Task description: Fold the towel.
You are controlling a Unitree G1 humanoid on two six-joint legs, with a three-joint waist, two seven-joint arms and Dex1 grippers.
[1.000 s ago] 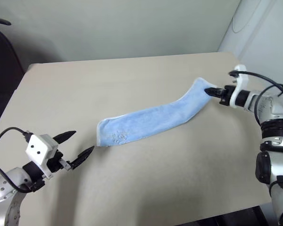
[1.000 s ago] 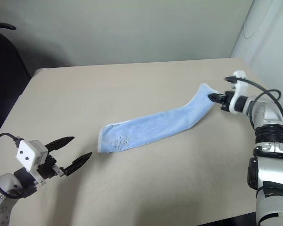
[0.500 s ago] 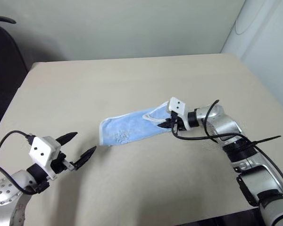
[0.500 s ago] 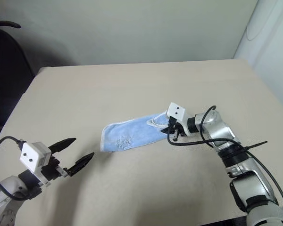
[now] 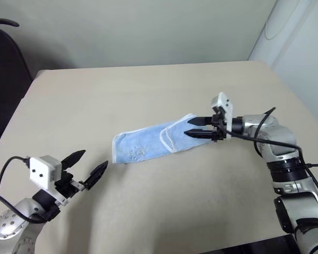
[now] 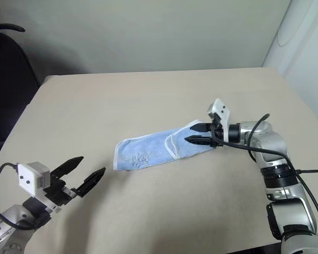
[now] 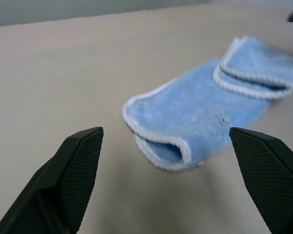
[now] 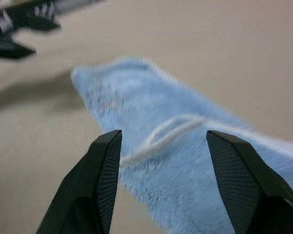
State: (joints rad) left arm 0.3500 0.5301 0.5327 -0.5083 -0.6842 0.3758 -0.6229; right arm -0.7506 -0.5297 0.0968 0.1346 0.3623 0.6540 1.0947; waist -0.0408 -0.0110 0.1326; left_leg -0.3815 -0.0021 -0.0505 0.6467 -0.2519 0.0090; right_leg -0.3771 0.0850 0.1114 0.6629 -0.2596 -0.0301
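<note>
Since a second ago the right pincer (image 5: pixel 195 127) has swung in from the far right of the table (image 5: pixel 148 84) toward its middle, carrying the towel's right end over onto the rest of the cloth, and its fingers, then pinched on that end, now stand parted with nothing between them.

The beige table takes up most of the head views, with a dark chair (image 5: pixel 2 69) beside its left edge.

The towel (image 5: pixel 148 144) lies flat near the middle of the table (a light-blue terry strip with white stitched edging), running from lower left to upper right. Its right end is doubled back on top of the strip, the white hem of that flap curving across the blue. The left end is two layers thick, showing a rounded fold in the left wrist view.

The right pincer hovers just over the folded right end, pointing left along the cloth; the towel fills the space past its fingertips in its wrist view.

The left pincer (image 5: pixel 90 166) hangs near the front left of the table, fingers spread wide and empty, aimed at the towel's left end but apart from it.
</note>
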